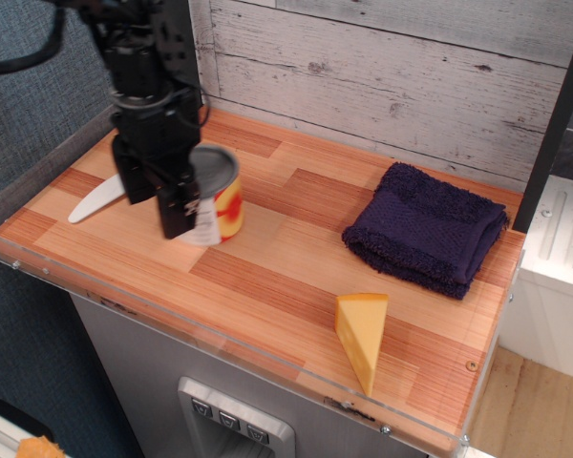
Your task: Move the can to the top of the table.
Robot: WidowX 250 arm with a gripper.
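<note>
The can [226, 198], with a grey lid and a white, red and yellow label, is at the left middle of the striped wooden table [296, 277] and looks slightly tilted. My black gripper [187, 212] comes down from the upper left and covers the can's left side. One finger [177, 208] shows in front of the label. The gripper appears closed on the can. The can's base and the far finger are hidden.
A white spatula blade [95, 198] lies left of the gripper. A folded dark blue towel [425, 229] lies at the right back and a cheese wedge [363, 334] near the front edge. Clear acrylic guards [38, 181] line the edges, and a plank wall stands behind.
</note>
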